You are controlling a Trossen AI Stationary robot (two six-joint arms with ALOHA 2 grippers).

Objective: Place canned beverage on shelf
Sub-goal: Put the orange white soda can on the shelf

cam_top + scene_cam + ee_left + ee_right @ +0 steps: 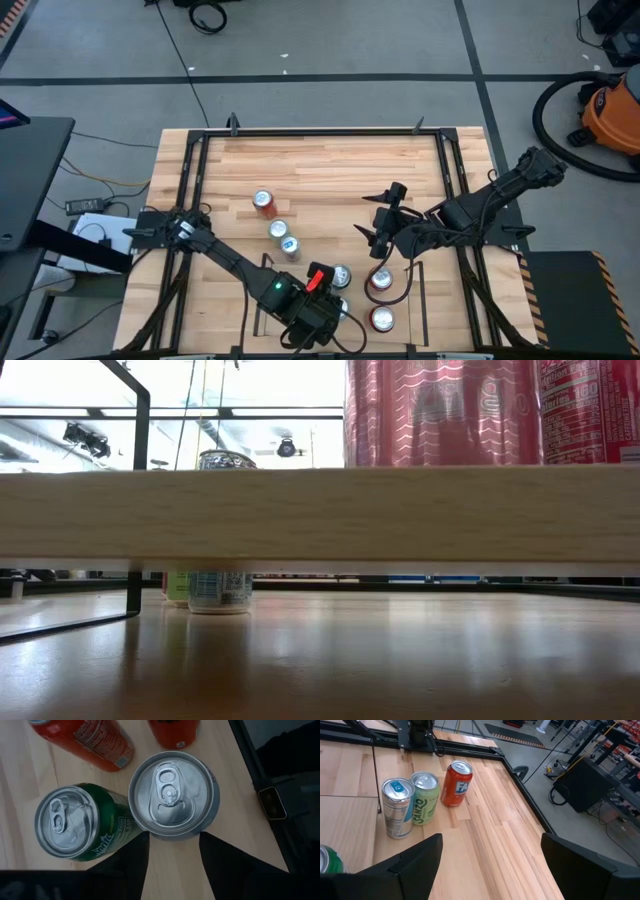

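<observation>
Left gripper point(172, 852) partly closed at silver can point(173, 795) on shelf point(220, 765); right gripper point(490, 865) parked released.

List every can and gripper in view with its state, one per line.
silver can, upright, sealed, at the left gripper
Sprite can, upright, sealed
Fanta can, upright on the table
Sanzo can, upright
blue-white can, upright
two red cans, upright on the shelf
right gripper, open, empty
</observation>
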